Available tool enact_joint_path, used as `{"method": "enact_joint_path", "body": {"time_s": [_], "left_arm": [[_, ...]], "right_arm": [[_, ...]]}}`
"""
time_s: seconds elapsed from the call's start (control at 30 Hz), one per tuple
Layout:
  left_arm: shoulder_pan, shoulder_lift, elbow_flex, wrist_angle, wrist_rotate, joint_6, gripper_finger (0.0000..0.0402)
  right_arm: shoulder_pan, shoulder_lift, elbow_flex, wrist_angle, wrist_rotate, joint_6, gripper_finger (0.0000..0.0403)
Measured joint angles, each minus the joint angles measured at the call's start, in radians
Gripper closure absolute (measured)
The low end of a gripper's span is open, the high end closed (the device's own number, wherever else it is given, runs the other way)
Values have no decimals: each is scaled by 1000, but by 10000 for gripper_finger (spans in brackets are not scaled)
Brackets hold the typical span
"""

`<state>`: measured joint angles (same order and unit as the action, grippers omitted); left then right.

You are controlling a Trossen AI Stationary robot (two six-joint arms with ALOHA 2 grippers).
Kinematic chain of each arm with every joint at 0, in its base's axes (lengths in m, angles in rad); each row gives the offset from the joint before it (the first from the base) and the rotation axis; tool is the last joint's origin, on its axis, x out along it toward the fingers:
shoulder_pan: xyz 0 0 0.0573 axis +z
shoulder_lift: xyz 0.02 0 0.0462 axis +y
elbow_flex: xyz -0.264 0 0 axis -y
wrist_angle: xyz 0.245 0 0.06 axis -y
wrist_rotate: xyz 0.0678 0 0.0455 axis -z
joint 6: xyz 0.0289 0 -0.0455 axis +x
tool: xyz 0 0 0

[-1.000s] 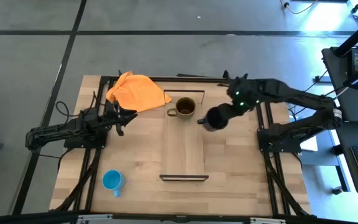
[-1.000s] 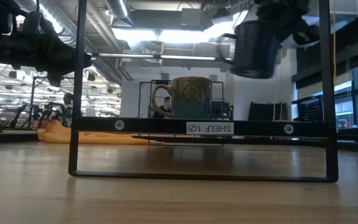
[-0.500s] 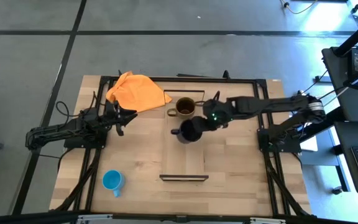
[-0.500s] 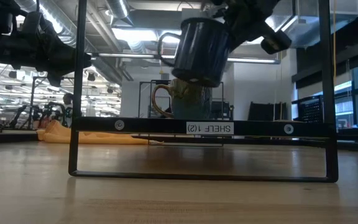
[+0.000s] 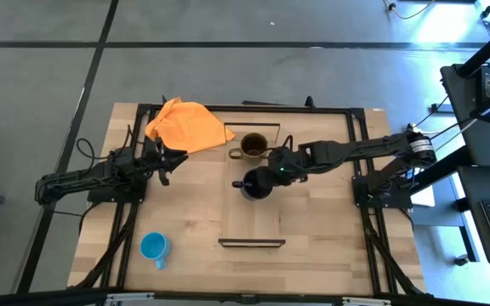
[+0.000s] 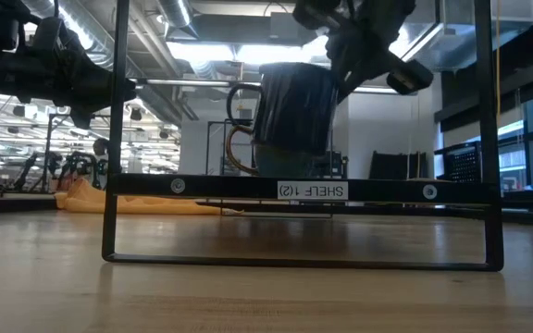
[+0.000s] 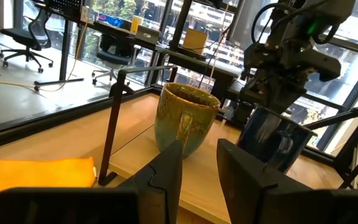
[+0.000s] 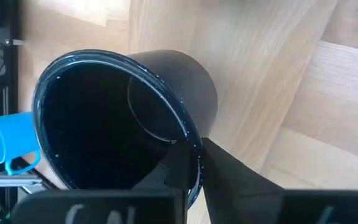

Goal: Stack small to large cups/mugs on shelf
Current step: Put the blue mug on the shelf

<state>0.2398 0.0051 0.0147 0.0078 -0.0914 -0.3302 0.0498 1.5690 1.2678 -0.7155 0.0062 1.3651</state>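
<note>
The glossy black mug (image 5: 256,183) hangs tilted just above the light-wood shelf (image 5: 252,223), its handle (image 6: 239,102) toward the table's left. My right gripper (image 5: 276,173) is shut on it. The brown-olive mug (image 5: 254,146) stands upright on the shelf's far end, partly hidden behind the black mug in the low view (image 6: 248,155). On the tabletop near the near-left corner sits the small blue mug (image 5: 154,246). My left gripper (image 5: 177,156) waits open left of the shelf, facing the brown-olive mug (image 7: 185,118). My right gripper holds the black mug by its rim (image 8: 190,146), on the side away from the handle. One finger (image 8: 178,167) is inside the mug and one (image 8: 232,174) outside against the wall. The fingers come from the table's right, slanting down. The mug is lifted clear of the shelf, tilted.
An orange cloth (image 5: 188,124) lies at the table's far-left corner. Thin dark rails (image 6: 114,139) stand at the shelf's short ends. Bare board lies between the black mug and the shelf's near end (image 5: 252,242).
My right gripper has carried the black mug from right of the shelf toward the table's left and down. The mug now hangs low over the board, just on the near side of the brown-olive mug, its handle swung to the left.
</note>
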Motion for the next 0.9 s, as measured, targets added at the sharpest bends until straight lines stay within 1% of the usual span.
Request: {"method": "enact_joint_path", "body": {"time_s": [0.47,0.57,0.73,0.9], "left_arm": [[0,0,0,0,0,0,308],[0,0,0,0,0,0,308],[0,0,0,0,0,0,308],[0,0,0,0,0,0,308]], "right_arm": [[-33,29,0,34,11,-10,367],[-34,54,0,89,-10,-11,368],[-39,73,1,157,4,-12,369],[-41,73,5,92,4,-18,367]]}}
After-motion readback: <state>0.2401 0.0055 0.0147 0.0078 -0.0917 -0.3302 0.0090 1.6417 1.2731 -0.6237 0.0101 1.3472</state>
